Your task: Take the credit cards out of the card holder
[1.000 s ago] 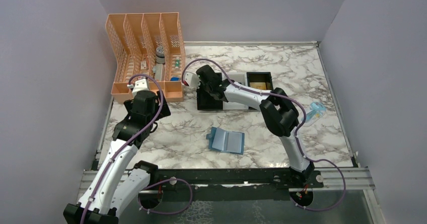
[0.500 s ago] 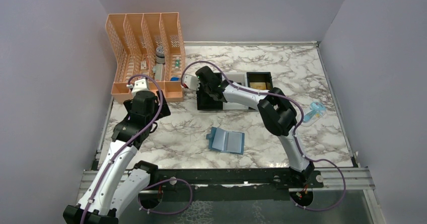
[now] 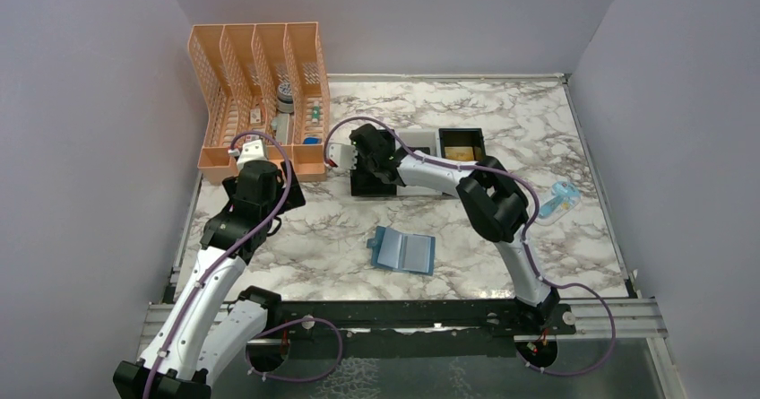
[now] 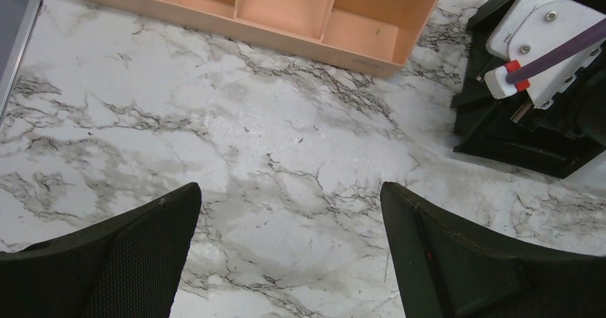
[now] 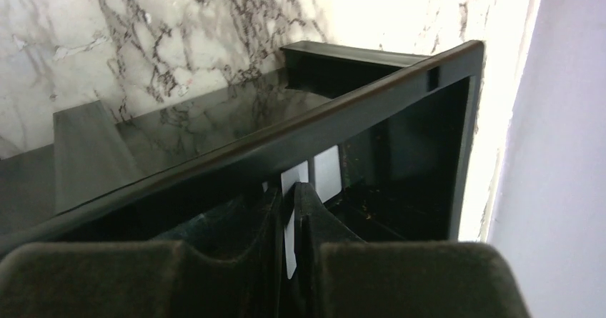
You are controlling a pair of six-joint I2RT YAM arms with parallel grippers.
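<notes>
The teal-blue card holder (image 3: pixel 404 252) lies open on the marble at centre front, with no gripper near it. My right gripper (image 5: pixel 287 196) hangs over the left compartment of the black tray (image 5: pixel 321 121). Its jaws are almost together, and a pale silver-grey credit card (image 5: pixel 289 246) stands on edge between them. In the top view that gripper (image 3: pixel 363 161) is at the tray's left end, and a gold credit card (image 3: pixel 460 153) lies in the right compartment. My left gripper (image 4: pixel 289 196) is wide open over bare marble and holds nothing.
A peach mesh organizer (image 3: pixel 260 103) with small items stands at the back left, and its base (image 4: pixel 286 11) is just ahead of my left gripper. A clear blue object (image 3: pixel 560 197) lies near the right edge. Grey walls close in three sides.
My right wrist has shifted slightly over the tray's left compartment. The left arm and the card holder have not moved.
</notes>
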